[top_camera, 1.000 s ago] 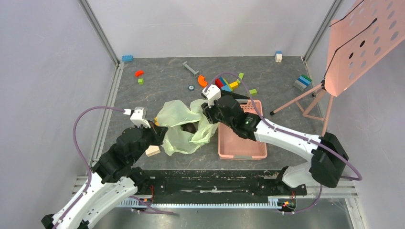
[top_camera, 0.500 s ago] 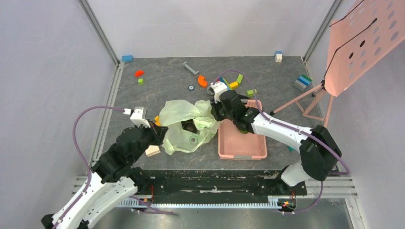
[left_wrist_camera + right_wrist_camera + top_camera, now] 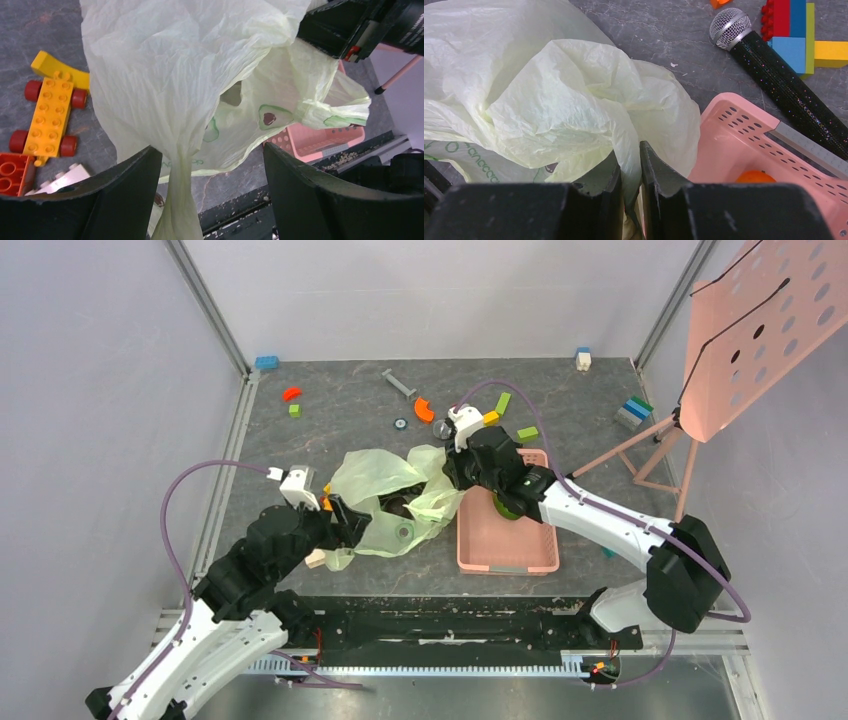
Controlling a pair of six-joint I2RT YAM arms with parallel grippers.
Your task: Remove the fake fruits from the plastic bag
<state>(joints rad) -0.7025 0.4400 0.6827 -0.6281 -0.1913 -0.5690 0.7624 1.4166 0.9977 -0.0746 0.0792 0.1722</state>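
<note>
The pale green plastic bag lies crumpled mid-table, left of the pink basket. My right gripper is shut on a fold of the bag's right edge, the film pinched between its fingers. My left gripper stands wide open at the bag's left side; a twisted strand of bag hangs loose between its jaws. A dark round fruit shows in the bag's mouth. In the basket lie an orange fruit and a green fruit.
A yellow toy car and red and white blocks lie by the left gripper. A black microphone and coloured blocks sit behind the basket. A pink perforated stand and its tripod legs occupy the right side.
My left gripper has opened and let go of the bag's left side, which has sagged. The right gripper closed on the bag's right edge and shifted slightly right.
</note>
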